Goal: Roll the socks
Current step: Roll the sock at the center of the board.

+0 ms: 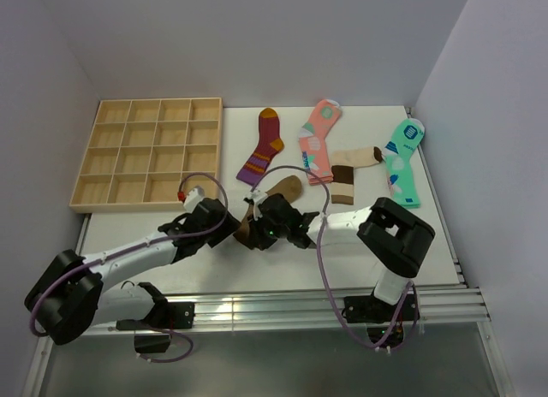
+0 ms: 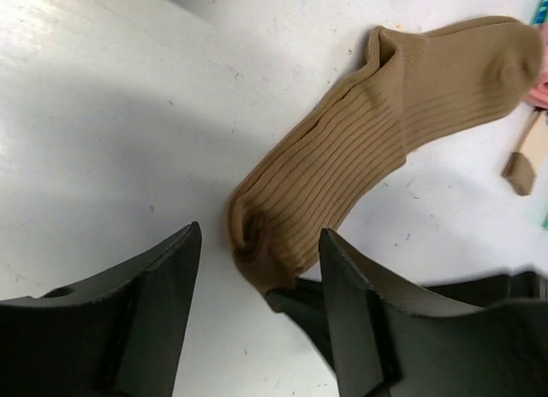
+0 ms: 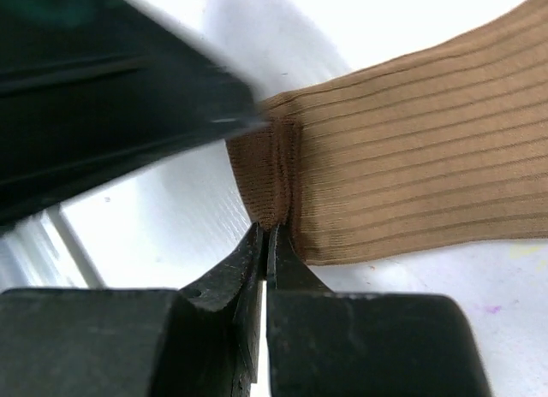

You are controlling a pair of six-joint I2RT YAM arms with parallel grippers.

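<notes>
brown sock (image 1: 287, 190) lies diagonal on the white table (image 1: 145, 221), toe twd the far right, dark cuff twd the front, where both arms meet. in the left wrist view it lies flat and ribbed (image 2: 368, 132), w/ the cuff end bunched a bit.

left gripper (image 1: 224, 226) is open. its fingers stand either side of the cuff (image 2: 261, 243) w/ bare table showing btwn only the left one and the fabric. nothing in it.

right gripper (image 1: 261, 232) has its jaws pressed together (image 3: 267, 243), tips pinching the cuff's edge at the near corner of the brown sock (image 3: 411, 157). a left finger (image 3: 128, 89) crosses the top left of that view, its tip right at the cuff's other corner.

beige sock (image 1: 351, 170) lies just right of the brown toe, apart from it and untouched. its end shows at the right edge of the left wrist view (image 2: 524, 162).

room: open table left of the cuff, btwn the wooden tray's (image 1: 150, 153) near edge and the front rail (image 1: 257, 307). far side is crowded: maroon sock (image 1: 265, 145) sits near the brown toe, pink sock (image 1: 318, 140) is next to it, and mint sock (image 1: 404, 162) is close to the right wall. arms sit near the table's front edge.
</notes>
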